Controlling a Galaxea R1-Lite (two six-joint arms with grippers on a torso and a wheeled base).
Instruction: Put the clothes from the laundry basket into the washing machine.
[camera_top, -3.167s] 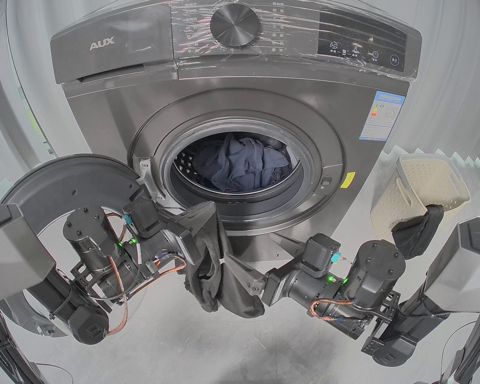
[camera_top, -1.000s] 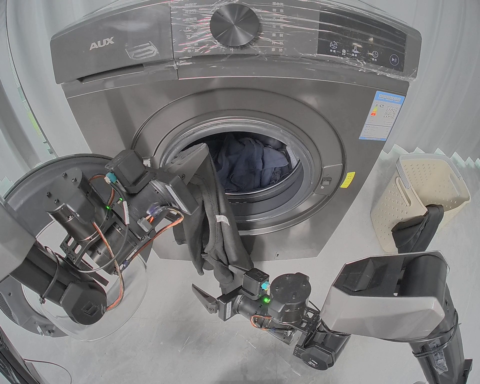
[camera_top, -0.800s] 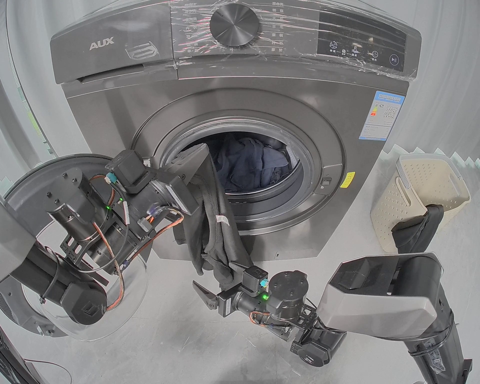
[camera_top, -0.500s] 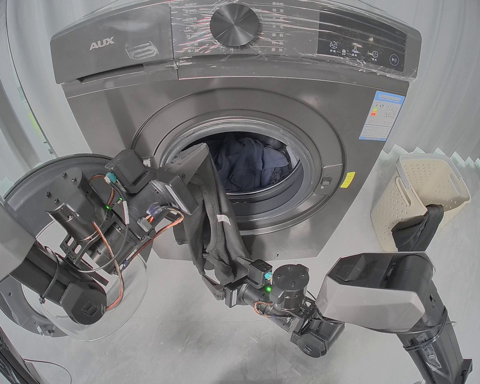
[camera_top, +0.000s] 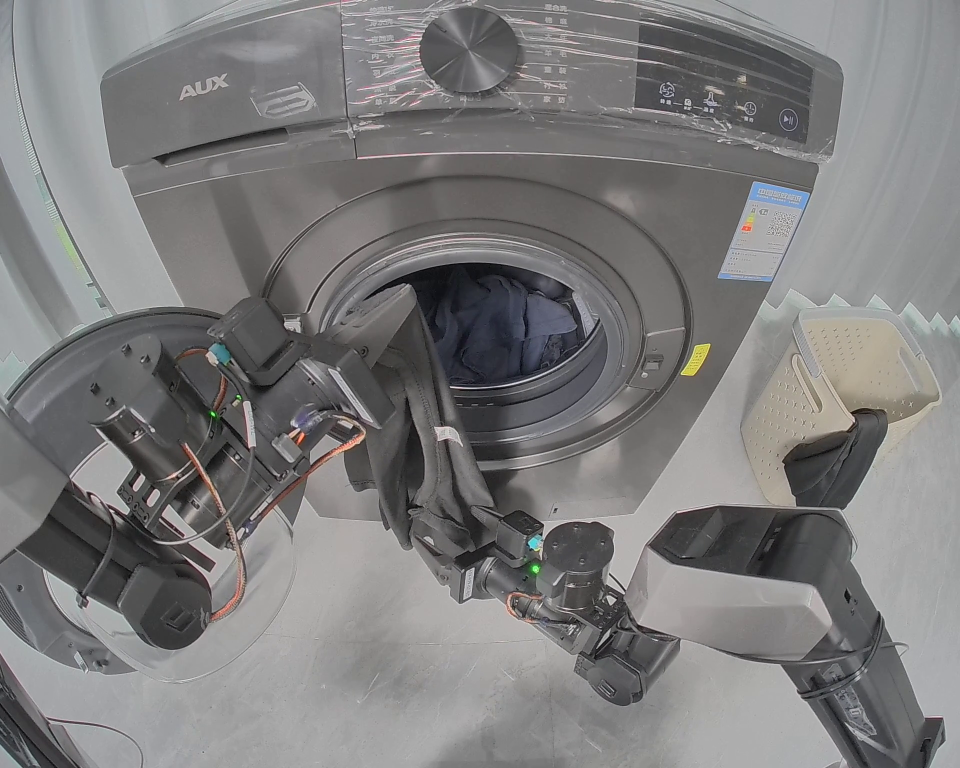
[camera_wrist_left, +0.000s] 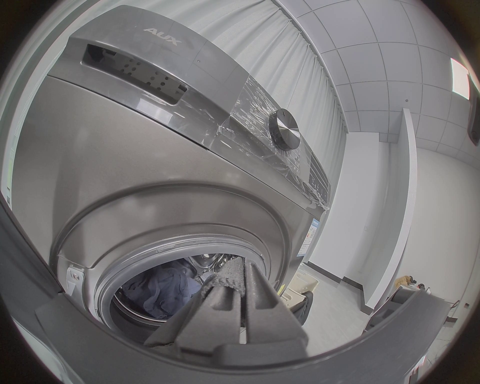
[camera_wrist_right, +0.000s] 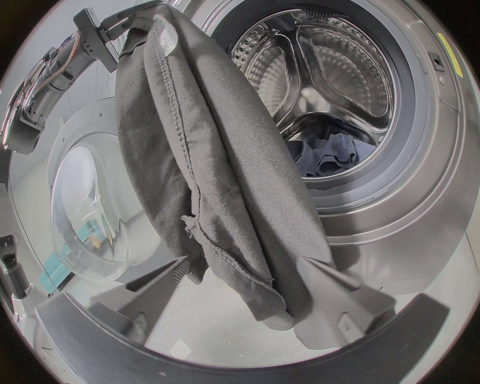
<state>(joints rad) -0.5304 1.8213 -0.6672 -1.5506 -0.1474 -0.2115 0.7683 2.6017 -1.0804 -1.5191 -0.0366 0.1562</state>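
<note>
My left gripper sits centre-left in the head view, right at the left rim of the washing machine opening. Its jaws are pinched tight on the top edge of a dark grey garment. The left wrist view backs this up: cloth squeezed betw. the two fingers, no gap. From there the garment hangs straight down in front of the machine's lower front. Its long axis is vertical, and it's bunched & folded, w/ a small white tag partway down.

My right gripper is low centre of the frame, directly under the left one, at the garment's bottom end. Its jaws stand wide, one each side of the hanging hem. The lowest fold dangles betw. them & seems to brush one finger, but nothing is clamped.

The relation that counts is that the loose tail lies inside the right jaws, while the drum mouth is up & beyond. The right arm is nearer the tail, the left nearer the drum. I reckon the next move is to shut on the tail, then lift it up to the opening so the whole length goes in. The thick, folded hem could slip out.

Blue clothes already lie in the drum. The laundry basket is at the right edge, well apart, w/ another dark piece draped over its rim.
</note>
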